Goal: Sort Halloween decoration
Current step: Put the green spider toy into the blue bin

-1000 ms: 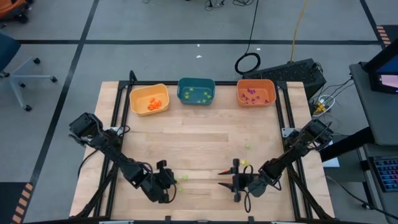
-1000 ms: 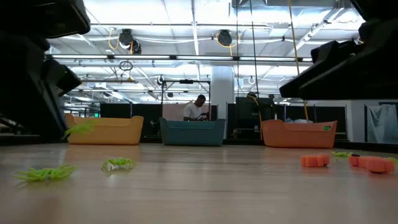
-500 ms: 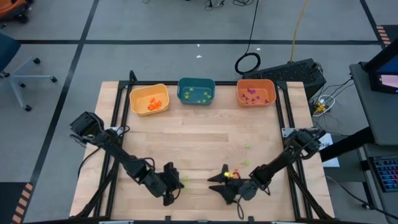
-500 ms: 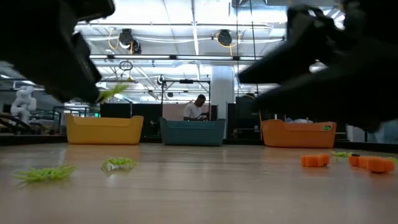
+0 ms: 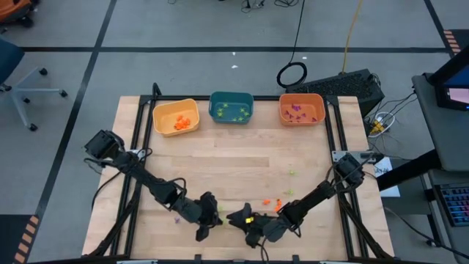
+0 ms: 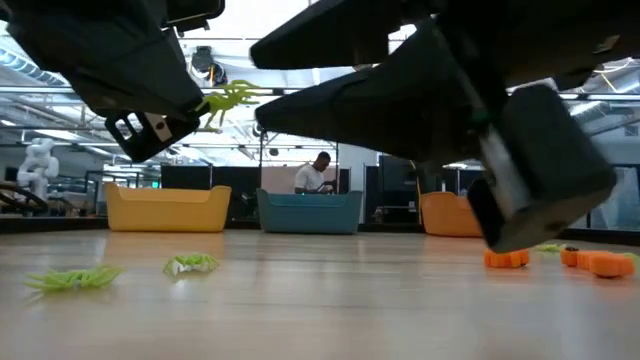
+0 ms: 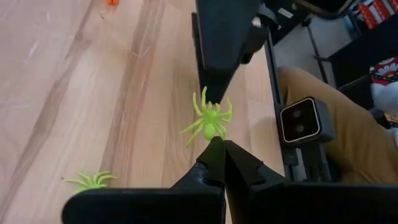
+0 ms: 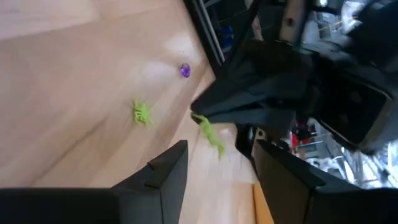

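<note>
Over the last second both arms had swung in along the near edge of the counter [image 5: 234,176] until their tips almost met. The left gripper [image 7: 219,148], fingers pressed together on a leg of a light-green spider [image 7: 210,119], had carried it off the wood and toward the middle, and it now hung in the air just in front of the right gripper [image 8: 214,163], whose fingers stood apart with nothing between them. That looked like a hand-over being set up, so the spider was probably bound for one of the far bins; the pass itself was not yet made.

Other decorations lay loose on the near part of the counter: four more green spiders [image 6: 72,279], a purple piece [image 8: 184,70] and a few orange ones [image 5: 267,200].

Farther back stood the three bins in a row: the yellow bin [image 5: 176,117] holding orange pieces, the teal bin [image 5: 231,108] holding green ones, and the orange bin [image 5: 301,109] holding purple ones. Beyond them, in the room, a person sat at a desk.

No brand, label or writing could be read anywhere.
</note>
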Controlling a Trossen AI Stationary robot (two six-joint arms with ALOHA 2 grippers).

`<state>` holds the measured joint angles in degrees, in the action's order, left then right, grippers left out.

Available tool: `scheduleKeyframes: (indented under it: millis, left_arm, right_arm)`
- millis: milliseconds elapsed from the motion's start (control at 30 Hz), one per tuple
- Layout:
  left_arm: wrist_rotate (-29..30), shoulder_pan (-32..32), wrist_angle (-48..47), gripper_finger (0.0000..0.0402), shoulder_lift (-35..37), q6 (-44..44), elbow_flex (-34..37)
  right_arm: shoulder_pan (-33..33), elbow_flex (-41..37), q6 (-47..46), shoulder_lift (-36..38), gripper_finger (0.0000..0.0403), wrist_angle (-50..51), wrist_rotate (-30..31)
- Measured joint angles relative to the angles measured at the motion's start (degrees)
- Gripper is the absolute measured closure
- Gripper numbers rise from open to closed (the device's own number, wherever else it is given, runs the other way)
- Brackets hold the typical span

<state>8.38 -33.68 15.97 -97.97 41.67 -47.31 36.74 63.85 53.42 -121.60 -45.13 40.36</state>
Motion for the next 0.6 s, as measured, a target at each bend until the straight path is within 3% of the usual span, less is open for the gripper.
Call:
scheduleKeyframes:
  millis: [333, 600]
  left_arm:
    - [-2.4, 1.6, 0.2, 0.0401, 0.0, 0.0, 0.0]
    - [-3.7, 2.0, 0.2, 0.0401, 0.0, 0.1, 0.0]
  right_arm:
    - [-1.8, 2.1, 1.8, -0.2, 0.0238, 5.1, -3.8]
    - [-2.8, 2.1, 1.4, -0.2, 0.0305, 5.1, -6.8]
